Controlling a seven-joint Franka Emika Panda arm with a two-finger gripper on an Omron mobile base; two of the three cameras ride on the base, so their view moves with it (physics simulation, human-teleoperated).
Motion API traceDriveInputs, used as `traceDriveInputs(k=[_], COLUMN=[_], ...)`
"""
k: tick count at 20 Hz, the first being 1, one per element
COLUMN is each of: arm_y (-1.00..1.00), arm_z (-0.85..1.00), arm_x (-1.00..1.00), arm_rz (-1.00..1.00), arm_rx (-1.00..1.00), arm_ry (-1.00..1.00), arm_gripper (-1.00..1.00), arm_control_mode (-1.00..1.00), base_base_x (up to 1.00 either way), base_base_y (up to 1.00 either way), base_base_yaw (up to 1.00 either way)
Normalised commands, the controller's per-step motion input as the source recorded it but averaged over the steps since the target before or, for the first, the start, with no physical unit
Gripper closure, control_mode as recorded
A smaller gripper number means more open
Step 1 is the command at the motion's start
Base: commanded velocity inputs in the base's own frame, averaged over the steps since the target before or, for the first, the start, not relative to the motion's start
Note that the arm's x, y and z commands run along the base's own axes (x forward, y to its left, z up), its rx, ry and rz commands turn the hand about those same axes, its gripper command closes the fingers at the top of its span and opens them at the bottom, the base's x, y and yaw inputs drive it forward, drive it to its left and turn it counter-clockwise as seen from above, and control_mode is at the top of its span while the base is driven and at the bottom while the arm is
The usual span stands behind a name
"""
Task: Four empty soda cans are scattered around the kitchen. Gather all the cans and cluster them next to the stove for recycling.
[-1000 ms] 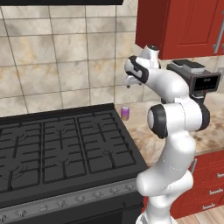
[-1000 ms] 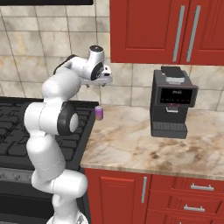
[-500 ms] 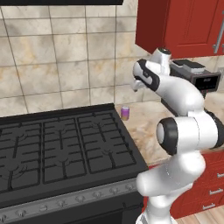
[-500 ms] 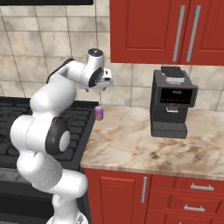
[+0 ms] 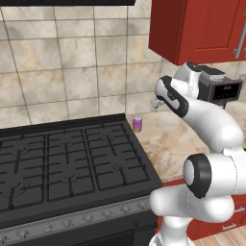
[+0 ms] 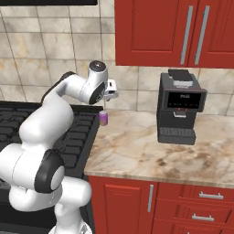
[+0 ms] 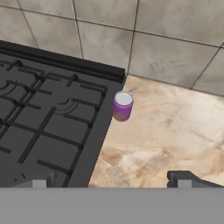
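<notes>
Beside stove (image 5: 72, 168): purple can (image 5: 137, 124) upright | coffee machine (image 6: 180, 107) far | fingers (image 7: 48, 179) released

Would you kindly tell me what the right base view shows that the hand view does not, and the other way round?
The right base view alone shows the dark boxy coffee machine on the counter, the red upper cabinets and the robot arm above the counter. The hand view alone shows the small purple soda can's silvery top from above. Both share that purple can, upright on the beige marbled countertop just beside the black gas stove, and the tan tiled wall.
</notes>
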Motion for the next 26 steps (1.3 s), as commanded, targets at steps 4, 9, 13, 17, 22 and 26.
traceDriveInputs(k=[4,9,13,17,22,26], arm_y=[0.01,0.0,0.0,0.0,0.0,0.0], arm_z=[0.0,0.0,0.0,0.0,0.0,0.0], arm_x=[0.0,0.0,0.0,0.0,0.0,0.0], arm_rz=[0.0,0.0,0.0,0.0,0.0,0.0], arm_rx=[0.0,0.0,0.0,0.0,0.0,0.0], arm_ry=[0.0,0.0,0.0,0.0,0.0,0.0], arm_gripper=[-1.0,-1.0,-1.0,-1.0,-1.0,-1.0], arm_control_mode=[1.0,1.0,1.0,1.0,1.0,1.0], base_base_x=[0.0,-0.26,-0.54,-0.17,0.0,0.03], base_base_y=[0.0,-0.05,-0.21,-0.28,-0.45,-0.55], base_base_yaw=[0.0,0.0,0.0,0.0,0.0,0.0])
